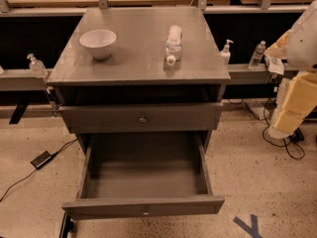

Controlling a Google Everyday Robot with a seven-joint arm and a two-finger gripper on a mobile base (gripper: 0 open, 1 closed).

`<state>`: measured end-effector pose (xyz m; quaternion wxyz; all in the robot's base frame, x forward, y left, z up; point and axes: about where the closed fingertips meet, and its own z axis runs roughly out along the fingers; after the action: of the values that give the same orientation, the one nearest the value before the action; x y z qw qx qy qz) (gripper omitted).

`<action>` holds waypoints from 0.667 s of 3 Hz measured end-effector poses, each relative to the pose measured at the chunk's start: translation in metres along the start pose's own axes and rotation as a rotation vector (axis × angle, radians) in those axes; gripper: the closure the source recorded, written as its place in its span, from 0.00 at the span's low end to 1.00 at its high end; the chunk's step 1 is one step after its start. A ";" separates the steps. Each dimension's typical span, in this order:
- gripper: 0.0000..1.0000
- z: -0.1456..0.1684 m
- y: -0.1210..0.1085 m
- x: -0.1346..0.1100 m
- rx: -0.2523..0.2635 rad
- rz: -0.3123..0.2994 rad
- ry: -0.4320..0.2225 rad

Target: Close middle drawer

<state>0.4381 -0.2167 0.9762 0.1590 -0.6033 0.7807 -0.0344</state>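
Grey wooden middle drawer (143, 206) seems heavy, rigid; I'd push its front; gripper (290, 115) at right, open

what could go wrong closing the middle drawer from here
The pincer hangs off to the right, away from the middle drawer, which is pulled far out; a push off-centre on its front might skew and jam it. A hard shove could jolt the cabinet and roll the bottle lying on top, or shift the bowl.
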 end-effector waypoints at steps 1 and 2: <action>0.00 0.000 0.000 0.000 0.000 0.000 0.000; 0.00 0.033 0.015 -0.001 -0.063 0.023 -0.049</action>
<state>0.4342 -0.2067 0.9412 0.1593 -0.5997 0.7842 0.0066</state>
